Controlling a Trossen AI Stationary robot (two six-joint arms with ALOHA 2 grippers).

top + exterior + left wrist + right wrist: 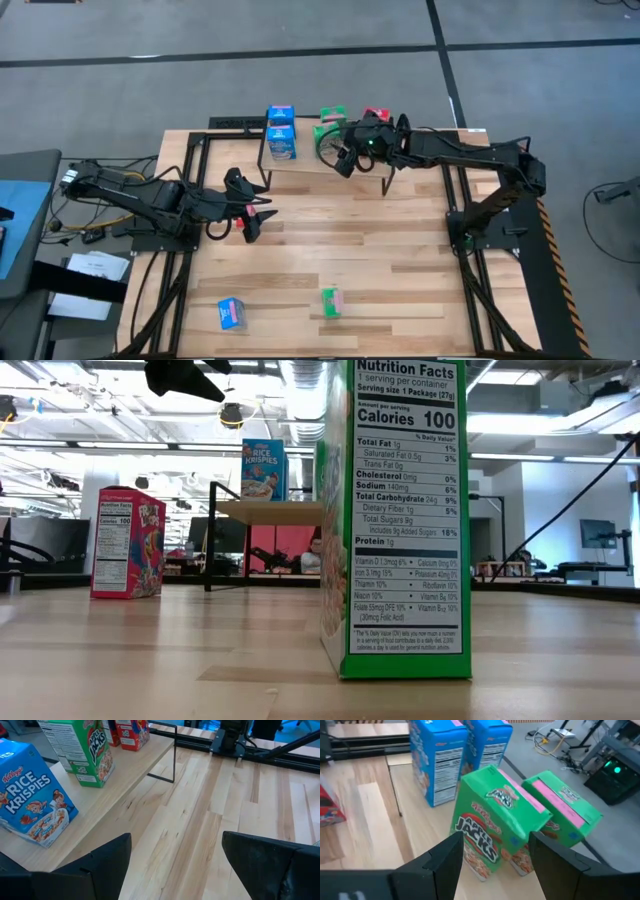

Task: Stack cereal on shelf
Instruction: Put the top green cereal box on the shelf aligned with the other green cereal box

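Observation:
The shelf (300,166) stands at the table's far side. On its plank stand two blue cereal boxes (282,130), two green ones (333,117) and two red ones (377,115). My right gripper (340,157) reaches over the shelf's near edge and is part open by a green Apple Jacks box (487,832), which stands upright in front of the other green box (562,805). My left gripper (262,215) hangs open over the table left of the shelf, with nothing between its fingers (100,865). My right gripper has nothing gripped between its two fingers; the green box is beyond them. The fingers come slanting down from the table's near right. The box stands upright on the plank.
Near the table's front edge stand a green box (332,301) and another box (232,314) to its left. The low view shows a green box (400,520) close up and a red box (128,542). Bare tabletop lies between them and the shelf.

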